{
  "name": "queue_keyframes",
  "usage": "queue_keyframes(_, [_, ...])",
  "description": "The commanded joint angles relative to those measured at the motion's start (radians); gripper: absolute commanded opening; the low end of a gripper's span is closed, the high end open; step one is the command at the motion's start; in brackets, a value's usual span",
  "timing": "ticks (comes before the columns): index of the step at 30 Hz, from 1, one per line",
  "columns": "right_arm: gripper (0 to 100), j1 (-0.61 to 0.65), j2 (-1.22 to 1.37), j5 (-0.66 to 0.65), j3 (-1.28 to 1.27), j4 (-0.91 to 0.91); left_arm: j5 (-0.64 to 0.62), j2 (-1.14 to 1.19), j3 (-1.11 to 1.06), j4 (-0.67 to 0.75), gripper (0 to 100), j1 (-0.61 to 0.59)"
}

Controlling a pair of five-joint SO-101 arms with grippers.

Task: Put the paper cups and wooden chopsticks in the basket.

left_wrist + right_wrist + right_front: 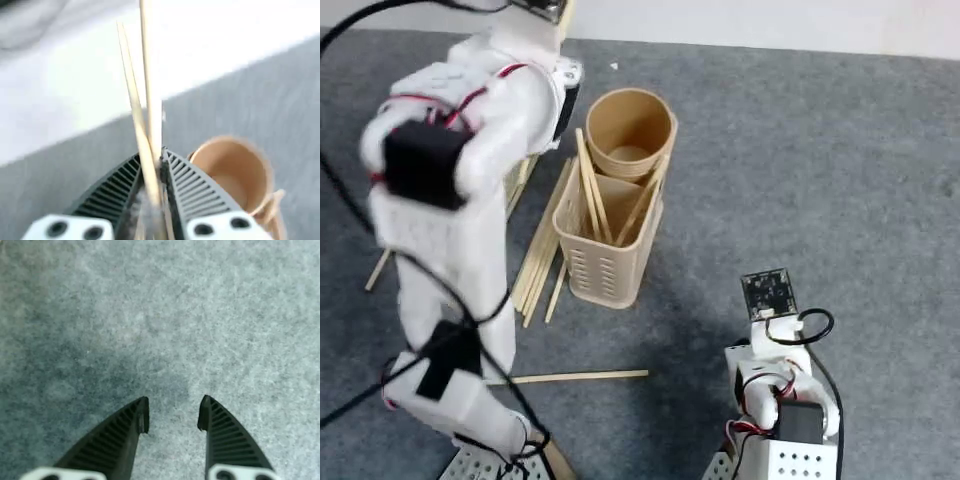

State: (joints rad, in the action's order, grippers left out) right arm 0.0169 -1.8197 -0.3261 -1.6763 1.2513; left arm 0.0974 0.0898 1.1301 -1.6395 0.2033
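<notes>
A beige slotted basket (pixel 605 265) stands mid-table with a brown paper cup (pixel 630 130) resting in its far end and several wooden chopsticks (pixel 590 190) leaning inside. In the left wrist view my left gripper (pixel 162 152) is shut on two chopsticks (pixel 145 100) that stick out past its fingertips, and the paper cup (pixel 235 170) sits below and beside it. The left arm (pixel 470 150) rises just left of the basket. My right gripper (pixel 172 415) is open over bare grey mat, with nothing between its fingers. The right arm (pixel 780 400) stays near the front right.
Several loose chopsticks (pixel 542 255) lie on the mat against the basket's left side. One chopstick (pixel 580 376) lies crosswise in front of the basket, and another (pixel 377 270) pokes out behind the left arm. Grey mat (pixel 840 180) covers the right half.
</notes>
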Motion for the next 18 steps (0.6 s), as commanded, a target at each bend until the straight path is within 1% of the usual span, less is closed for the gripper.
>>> queue_keyframes(1, [17.0, -0.010, -0.013, -0.011, -0.117, 0.005, -0.043, -0.084, 0.025, 0.049, 2, 0.085])
queue_keyframes(6, [17.0, -0.010, -0.013, -0.011, -0.117, 0.005, -0.129, -0.094, 0.019, 0.103, 2, 0.140])
queue_keyframes(10, [17.0, -0.010, -0.013, -0.011, -0.117, 0.005, -0.146, -0.093, 0.016, 0.126, 2, 0.179])
queue_keyframes(13, [17.0, -0.010, -0.013, -0.011, -0.117, 0.005, -0.147, -0.093, -0.019, 0.130, 2, 0.191])
queue_keyframes(16, [17.0, -0.010, -0.013, -0.011, -0.117, 0.005, -0.216, -0.093, -0.071, 0.143, 2, 0.188])
queue_keyframes(18, [17.0, -0.010, -0.013, -0.011, -0.117, 0.005, -0.230, -0.093, -0.107, 0.143, 2, 0.189])
